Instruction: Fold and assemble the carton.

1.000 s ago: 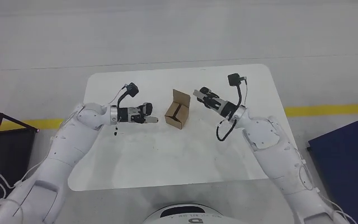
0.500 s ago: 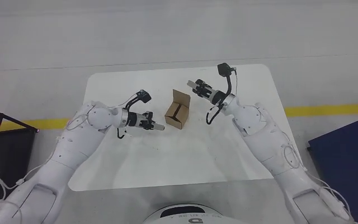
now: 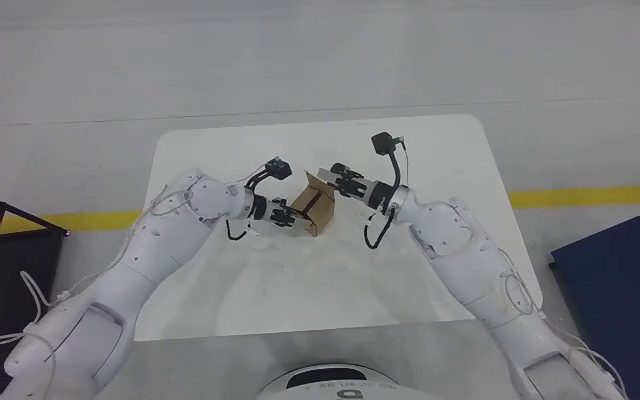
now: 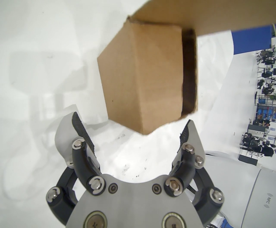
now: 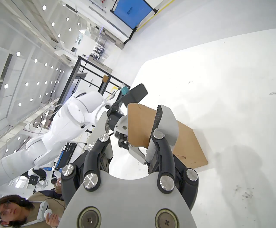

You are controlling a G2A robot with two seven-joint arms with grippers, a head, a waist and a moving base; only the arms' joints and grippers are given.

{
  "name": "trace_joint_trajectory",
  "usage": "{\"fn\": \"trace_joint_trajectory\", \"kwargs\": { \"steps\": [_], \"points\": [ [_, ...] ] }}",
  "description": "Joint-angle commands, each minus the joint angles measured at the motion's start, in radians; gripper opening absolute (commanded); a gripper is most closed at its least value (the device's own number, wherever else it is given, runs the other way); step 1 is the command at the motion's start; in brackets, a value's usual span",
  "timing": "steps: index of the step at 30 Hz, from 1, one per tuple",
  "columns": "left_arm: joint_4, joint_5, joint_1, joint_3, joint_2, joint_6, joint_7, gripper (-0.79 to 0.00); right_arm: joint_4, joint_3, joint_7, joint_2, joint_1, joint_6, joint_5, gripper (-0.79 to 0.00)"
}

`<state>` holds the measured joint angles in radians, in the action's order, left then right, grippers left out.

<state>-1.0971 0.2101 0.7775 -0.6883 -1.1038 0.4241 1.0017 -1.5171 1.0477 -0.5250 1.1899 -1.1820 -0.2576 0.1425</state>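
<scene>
While left fingers [image 4: 64, 131] gape (wide), carton [image 4: 140, 75] between.

I work at a white desk with rounded corners [image 3: 300, 290], standing on a pale grey, smooth floor [image 3: 300, 60] crossed by a faint seam. A yellow floor stripe [image 3: 580, 196] runs past both sides of the desk. A dark blue mat [image 3: 605, 275] lies to my right, and a black bar frame [image 3: 35, 220] stands to my left. From my right wrist I see rows of round ceiling lights [image 5: 45, 7], a tall black metal rack [image 5: 86, 64] and a blue upright panel [image 5: 133, 13] beyond the desk.
</scene>
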Motion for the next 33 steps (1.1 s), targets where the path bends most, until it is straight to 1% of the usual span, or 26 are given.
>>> {"fn": "trace_joint_trajectory", "kwargs": {
  "steps": [1, 4, 10, 16, 22, 26, 29, 33],
  "points": [
    [0.009, 0.002, -0.009, 0.011, -0.007, -0.004, 0.003, 0.0, -0.004, 0.0, -0.01, -0.001, -0.009, -0.001, -0.003, -0.342],
    [0.023, 0.002, -0.02, 0.022, -0.018, -0.004, -0.003, 0.0, -0.003, -0.004, -0.028, -0.001, -0.017, 0.001, -0.01, -0.326],
    [0.052, 0.004, -0.038, 0.036, -0.034, 0.012, -0.007, 0.0, 0.008, -0.024, -0.054, 0.003, -0.017, 0.008, -0.01, -0.323],
    [0.068, 0.013, -0.044, 0.035, -0.039, 0.034, -0.013, 0.0, 0.017, -0.026, -0.055, 0.006, -0.008, 0.023, -0.016, -0.305],
    [0.069, 0.022, -0.019, 0.01, -0.027, 0.047, -0.018, 0.0, 0.05, -0.038, -0.091, 0.01, 0.013, 0.041, -0.031, -0.289],
    [0.036, 0.031, 0.003, -0.017, -0.013, 0.054, -0.023, 0.0, 0.082, -0.057, -0.114, 0.016, 0.034, 0.046, -0.042, -0.286],
    [-0.001, 0.035, 0.024, -0.048, 0.002, 0.06, -0.027, 0.0, 0.099, -0.069, -0.12, 0.02, 0.045, 0.055, -0.038, -0.296],
    [-0.065, 0.03, 0.072, -0.116, 0.034, 0.087, -0.032, 0.0, 0.112, -0.077, -0.119, 0.024, 0.055, 0.065, -0.03, -0.296]
  ]
}}
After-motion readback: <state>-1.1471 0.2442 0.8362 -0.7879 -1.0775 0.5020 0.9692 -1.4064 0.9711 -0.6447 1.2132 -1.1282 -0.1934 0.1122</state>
